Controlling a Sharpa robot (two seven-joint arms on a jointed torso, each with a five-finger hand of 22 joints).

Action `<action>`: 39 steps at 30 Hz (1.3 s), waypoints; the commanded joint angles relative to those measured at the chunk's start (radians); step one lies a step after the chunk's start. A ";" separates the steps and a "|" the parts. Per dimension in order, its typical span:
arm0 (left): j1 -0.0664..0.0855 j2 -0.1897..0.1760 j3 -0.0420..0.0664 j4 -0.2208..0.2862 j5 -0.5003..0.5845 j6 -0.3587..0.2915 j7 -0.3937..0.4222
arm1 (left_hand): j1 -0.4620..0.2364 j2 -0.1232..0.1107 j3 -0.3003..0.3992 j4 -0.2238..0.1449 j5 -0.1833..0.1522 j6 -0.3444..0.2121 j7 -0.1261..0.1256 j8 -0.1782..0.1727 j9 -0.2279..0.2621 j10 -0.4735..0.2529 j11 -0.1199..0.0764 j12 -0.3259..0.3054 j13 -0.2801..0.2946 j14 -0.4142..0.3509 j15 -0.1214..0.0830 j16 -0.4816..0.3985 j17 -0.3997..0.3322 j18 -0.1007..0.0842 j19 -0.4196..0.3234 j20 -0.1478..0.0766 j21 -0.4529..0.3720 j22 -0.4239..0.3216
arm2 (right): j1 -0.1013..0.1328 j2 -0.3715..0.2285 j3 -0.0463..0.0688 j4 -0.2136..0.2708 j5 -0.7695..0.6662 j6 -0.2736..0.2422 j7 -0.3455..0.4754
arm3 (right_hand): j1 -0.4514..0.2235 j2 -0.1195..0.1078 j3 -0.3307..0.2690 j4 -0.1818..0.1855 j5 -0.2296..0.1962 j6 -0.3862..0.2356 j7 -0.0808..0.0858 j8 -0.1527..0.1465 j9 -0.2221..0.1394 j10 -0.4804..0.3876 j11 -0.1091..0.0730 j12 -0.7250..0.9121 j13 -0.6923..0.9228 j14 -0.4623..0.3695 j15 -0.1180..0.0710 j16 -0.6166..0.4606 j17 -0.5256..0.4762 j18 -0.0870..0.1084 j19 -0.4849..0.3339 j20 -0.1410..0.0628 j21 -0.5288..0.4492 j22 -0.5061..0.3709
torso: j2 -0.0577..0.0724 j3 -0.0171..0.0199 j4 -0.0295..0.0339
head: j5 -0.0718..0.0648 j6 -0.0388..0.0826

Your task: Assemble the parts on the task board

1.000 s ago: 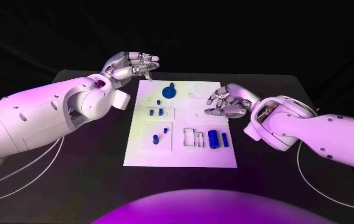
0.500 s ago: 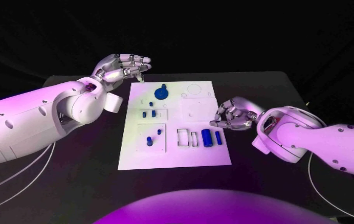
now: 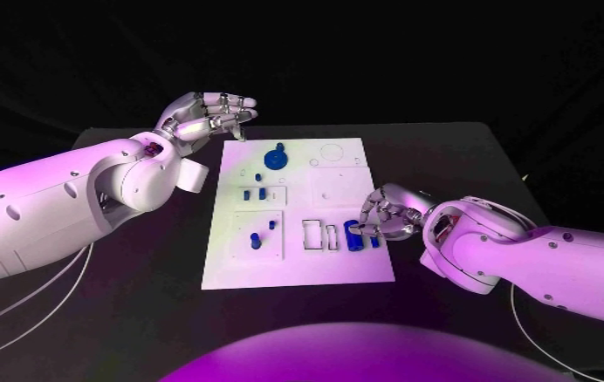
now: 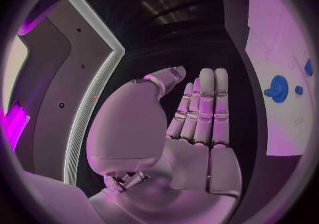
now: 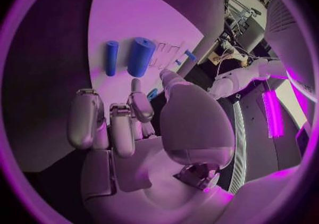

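Observation:
The white task board point(image 3: 302, 269) lies mid-table. On it stand a blue round knobbed part point(image 3: 277, 157), small blue pegs point(image 3: 256, 194) and another peg point(image 3: 256, 241). A thick blue cylinder point(image 3: 353, 235) and a thin one point(image 3: 373, 234) lie near the board's right edge. My right hand point(image 3: 387, 214) hovers just over them, fingers bent, holding nothing; the right wrist view shows the thick cylinder point(image 5: 140, 56) and thin cylinder point(image 5: 111, 58) just beyond its fingertips point(image 5: 137, 101). My left hand point(image 3: 208, 116) is raised off the board's far left corner, empty, with its fingers point(image 4: 202, 107) straight.
Two empty rectangular slots point(image 3: 319, 234) lie left of the cylinders. A round outline point(image 3: 331, 152) and a square outline point(image 3: 338, 187) mark the board's far right part. Black table point(image 3: 453, 155) surrounds the board. In the left wrist view the board point(image 4: 279, 38) and round part point(image 4: 277, 88) lie beside the palm.
My right hand has moved along the board's right edge toward me, ending over the blue cylinders. The left hand stays raised in the same place. The camera shifted early on.

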 commanded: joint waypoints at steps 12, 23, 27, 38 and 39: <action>0.000 -0.004 0.001 0.004 0.008 0.006 0.005 | -0.003 0.011 0.000 -0.004 0.004 -0.009 0.013 0.003 -0.001 -0.007 -0.004 0.003 0.001 -0.006 0.002 0.001 0.000 0.006 -0.005 0.002 -0.005 0.000 | -0.022 0.025 -0.001 -0.006 -0.149 0.052 -0.091 | -0.057 0.018 -0.064 0.002 0.000 0.014 -0.006 0.014 0.017 0.000 -0.005 0.005 0.014 0.068 -0.010 0.005 0.075 -0.017 0.005 -0.003 0.003 0.130 | 0.001 0.0012 -0.0017 | 0.006 0.000; 0.000 -0.005 0.001 0.005 0.008 0.007 0.004 | -0.005 0.010 -0.001 -0.004 0.004 -0.010 0.014 0.004 -0.001 -0.008 -0.003 0.005 0.001 -0.006 0.002 0.001 0.000 0.006 -0.005 0.002 -0.005 -0.001 | -0.038 0.051 -0.001 -0.025 -0.183 0.061 -0.113 | -0.065 0.021 -0.076 0.002 -0.001 0.017 -0.007 0.016 0.020 0.001 -0.006 0.005 0.018 0.068 -0.011 0.005 0.073 -0.017 0.005 -0.003 0.001 0.130 | 0.001 0.0007 -0.0016 | 0.011 0.000; 0.000 -0.005 0.001 0.005 0.008 0.007 0.005 | -0.005 0.010 -0.001 -0.004 0.004 -0.010 0.014 0.004 -0.001 -0.008 -0.003 0.005 0.001 -0.006 0.002 0.001 0.000 0.006 -0.005 0.002 -0.005 -0.001 | -0.044 0.063 -0.001 -0.037 -0.191 0.066 -0.121 | -0.066 0.021 -0.078 0.002 -0.001 0.018 -0.007 0.016 0.021 0.002 -0.006 0.006 0.019 0.068 -0.011 0.005 0.074 -0.017 0.005 -0.003 0.001 0.131 | 0.001 0.0004 -0.0001 | 0.011 0.000; 0.000 -0.005 0.001 0.006 0.008 0.006 0.004 | -0.005 0.010 -0.001 -0.004 0.004 -0.010 0.014 0.004 -0.001 -0.008 -0.003 0.005 0.001 -0.006 0.002 0.001 0.000 0.006 -0.005 0.002 -0.005 -0.001 | -0.052 0.080 -0.001 -0.055 -0.199 0.060 -0.135 | -0.028 0.034 -0.084 -0.002 0.008 0.022 -0.010 0.016 0.026 0.005 -0.008 0.007 0.027 0.068 -0.014 0.004 0.075 -0.017 0.006 -0.005 0.003 0.134 | 0.000 0.0004 -0.0022 | 0.013 0.000; 0.000 -0.005 0.001 0.006 0.008 0.007 0.004 | -0.005 0.010 -0.001 -0.004 0.004 -0.010 0.014 0.004 -0.001 -0.008 -0.003 0.005 0.001 -0.006 0.002 0.001 0.000 0.006 -0.005 0.002 -0.005 -0.001 | -0.052 0.081 -0.001 -0.055 -0.198 0.056 -0.135 | -0.024 0.037 -0.084 -0.002 0.010 0.023 -0.011 0.016 0.027 0.006 -0.009 0.008 0.028 0.068 -0.014 0.005 0.076 -0.017 0.006 -0.006 0.002 0.133 | 0.000 0.0004 -0.0021 | 0.012 0.000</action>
